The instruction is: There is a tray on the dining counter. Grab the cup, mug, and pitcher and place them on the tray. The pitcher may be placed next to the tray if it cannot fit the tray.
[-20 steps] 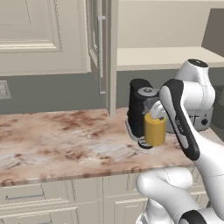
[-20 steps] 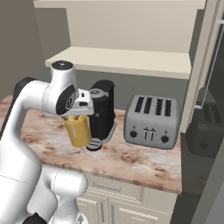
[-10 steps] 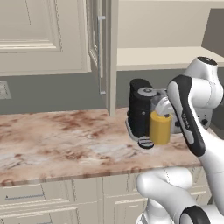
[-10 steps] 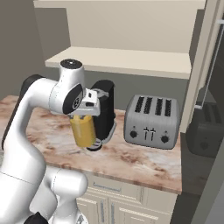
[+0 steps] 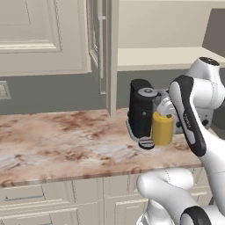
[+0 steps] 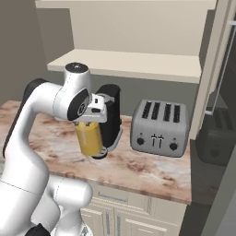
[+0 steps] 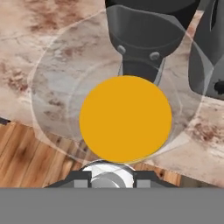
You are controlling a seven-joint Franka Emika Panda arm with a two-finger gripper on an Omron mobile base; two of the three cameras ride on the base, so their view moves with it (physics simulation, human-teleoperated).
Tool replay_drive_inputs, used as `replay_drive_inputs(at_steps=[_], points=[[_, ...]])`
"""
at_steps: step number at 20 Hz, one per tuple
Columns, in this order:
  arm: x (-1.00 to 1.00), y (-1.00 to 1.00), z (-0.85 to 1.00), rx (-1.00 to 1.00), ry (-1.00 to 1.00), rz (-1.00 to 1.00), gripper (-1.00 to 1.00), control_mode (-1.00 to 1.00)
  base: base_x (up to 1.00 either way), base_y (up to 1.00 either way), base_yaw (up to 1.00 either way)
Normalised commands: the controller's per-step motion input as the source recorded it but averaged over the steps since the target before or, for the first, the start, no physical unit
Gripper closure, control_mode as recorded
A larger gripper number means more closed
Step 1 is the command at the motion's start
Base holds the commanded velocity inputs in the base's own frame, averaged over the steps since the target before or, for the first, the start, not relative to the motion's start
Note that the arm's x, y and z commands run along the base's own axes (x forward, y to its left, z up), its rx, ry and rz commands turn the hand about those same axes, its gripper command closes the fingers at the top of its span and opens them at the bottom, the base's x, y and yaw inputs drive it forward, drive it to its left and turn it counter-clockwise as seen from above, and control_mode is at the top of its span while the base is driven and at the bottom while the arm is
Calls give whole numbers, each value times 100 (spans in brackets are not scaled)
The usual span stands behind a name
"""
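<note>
Pitcher (image 5: pixel 162 129) is shifting rightward off the surface (image 5: pixel 57 140), gripper (image 6: pixel 91 120) grasping it from above; swinging risks clipping the coffee machine (image 5: pixel 139 110) at 12 o'clock.

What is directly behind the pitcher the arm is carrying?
Behind the pitcher stands the black coffee machine on the marbled worktop. The pitcher and end effector cover little of the machine, so its front is largely in view.

Pitcher (image 7: pixel 118 87): clear glass (orange fill); counter (image 5: pixel 57 140): polished marbled stone; coffee machine (image 5: pixel 140 112): matt black plastic; toaster (image 6: pixel 159 128): brushed metal.
</note>
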Motion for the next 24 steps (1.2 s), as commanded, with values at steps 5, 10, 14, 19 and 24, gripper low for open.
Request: replay_drive_inputs(at_steps=[5, 10, 14, 19, 24], points=[[0, 0, 0, 0, 0, 0, 100, 100, -61, -9, 0], [0, 0, 0, 0, 0, 0, 100, 100, -75, -1, 3], [0, 0, 0, 0, 0, 0, 100, 100, -53, 0, 11], [0, 0, 0, 0, 0, 0, 100, 100, -17, 16, 28], [0, 0, 0, 0, 0, 0, 100, 100, -2, 38, 51]])
